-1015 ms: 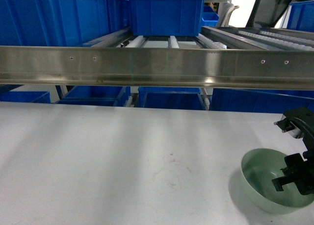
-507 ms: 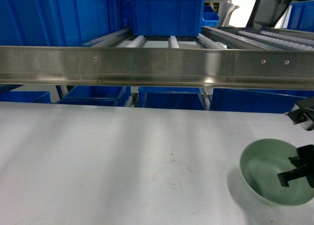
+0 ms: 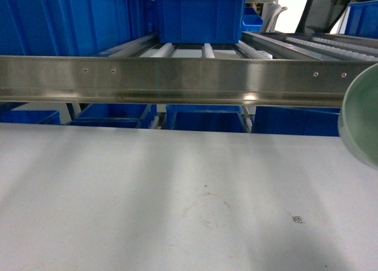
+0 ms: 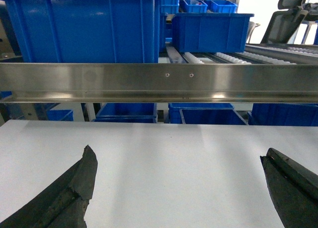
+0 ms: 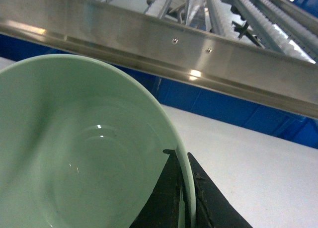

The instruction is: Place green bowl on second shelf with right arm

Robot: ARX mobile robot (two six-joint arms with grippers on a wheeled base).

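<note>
Green bowl raised at right edge, above white tabletop.

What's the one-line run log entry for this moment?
phase: lifting | right gripper: shut on green bowl rim | bowl: off white table, in front of steel rail | left gripper: open, empty

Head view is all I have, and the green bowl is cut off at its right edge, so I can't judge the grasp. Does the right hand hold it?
Observer: Yes. In the right wrist view the right hand pinches the green bowl by its rim, one finger inside and one outside.
Operator: Is it past the shelf rail?
Observer: No, the steel rail lies ahead of the bowl.
Operator: And the left hand?
Observer: The left hand is open and empty above the white table.
</note>
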